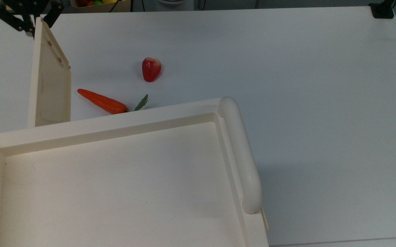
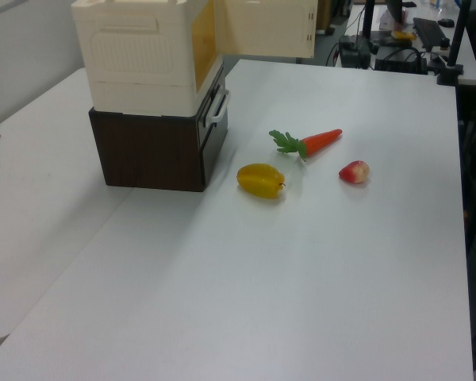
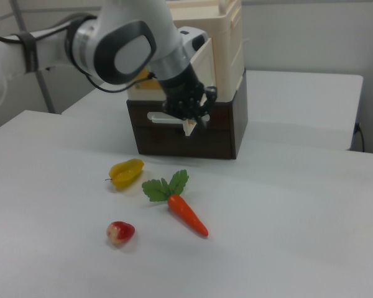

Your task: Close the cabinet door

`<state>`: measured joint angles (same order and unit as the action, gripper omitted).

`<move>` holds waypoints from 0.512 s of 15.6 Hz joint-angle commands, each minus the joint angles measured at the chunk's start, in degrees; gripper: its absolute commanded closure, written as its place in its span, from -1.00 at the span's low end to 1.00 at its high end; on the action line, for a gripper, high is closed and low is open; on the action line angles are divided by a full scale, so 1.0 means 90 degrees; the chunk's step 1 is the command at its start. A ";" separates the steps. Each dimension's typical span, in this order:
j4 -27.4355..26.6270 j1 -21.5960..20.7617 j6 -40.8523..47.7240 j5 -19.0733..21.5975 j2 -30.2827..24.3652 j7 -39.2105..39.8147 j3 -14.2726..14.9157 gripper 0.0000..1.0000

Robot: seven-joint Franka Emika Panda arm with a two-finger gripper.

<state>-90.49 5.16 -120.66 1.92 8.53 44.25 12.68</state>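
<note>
1. The cabinet door [image 1: 48, 85] is standing wide open, swung out from the cabinet's [image 2: 155, 87] front at the top view's left.
2. The gripper [image 1: 29, 17] is sitting at the door's far free edge, fingers nearly closed.
3. The carrot [image 1: 101, 101], red fruit [image 1: 151, 69] and yellow fruit [image 2: 260, 180] are lying apart on the white table [image 1: 287, 68].
</note>
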 commanded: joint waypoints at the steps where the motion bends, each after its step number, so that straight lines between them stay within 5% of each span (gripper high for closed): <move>1: 0.0152 0.0130 -0.1063 0.0167 0.0447 0.0415 0.0016 0.91; 8: 0.0103 -0.0006 -0.1965 0.1025 0.0663 0.0913 -0.0178 0.88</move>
<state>-90.11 5.93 -137.74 7.50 14.55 49.13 12.23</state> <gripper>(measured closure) 0.938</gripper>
